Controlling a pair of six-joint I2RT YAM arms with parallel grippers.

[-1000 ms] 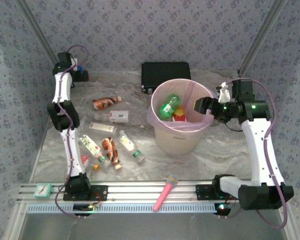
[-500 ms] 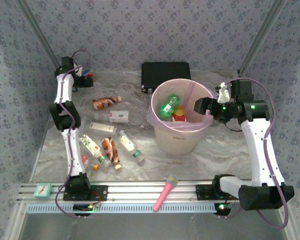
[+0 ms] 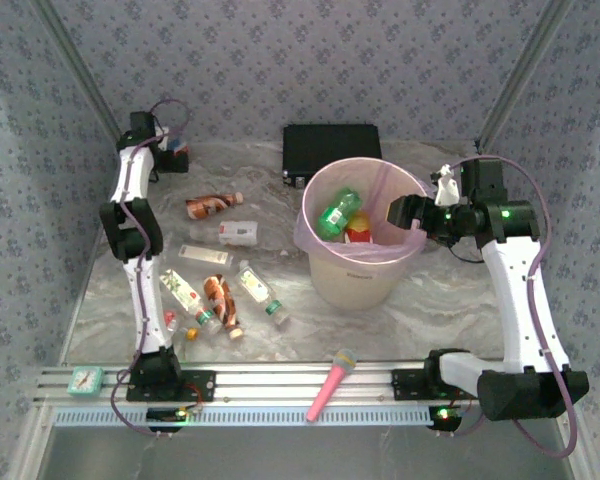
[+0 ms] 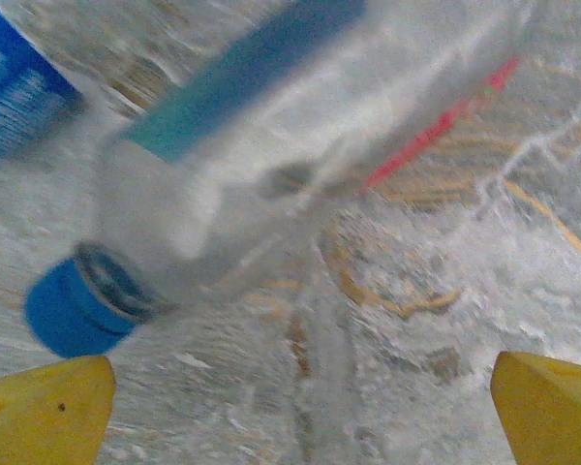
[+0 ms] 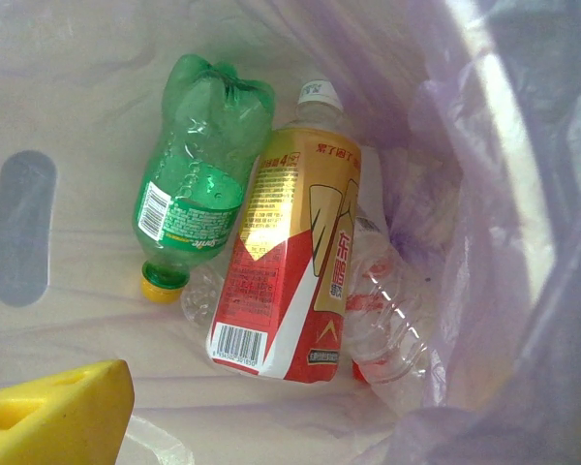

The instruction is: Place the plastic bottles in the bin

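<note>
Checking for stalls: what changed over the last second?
Left gripper swung rightward and slightly nearer at the far-left corner, jaws open, now over a clear blue-capped bottle; nothing grasped. Right gripper stayed open over the bin; loose bottles unmoved.

White-and-black left arm (image 3: pixel 128 185): stretched far forward, nearly straight; left gripper (image 4: pixel 300 407): 2 yellow fingertips (image 4: pixel 48 407) spread wide. White-and-black right arm (image 3: pixel 515 290): raised, elbow bent; right gripper (image 3: pixel 402 211) aimed leftward, jaws apart.
</note>
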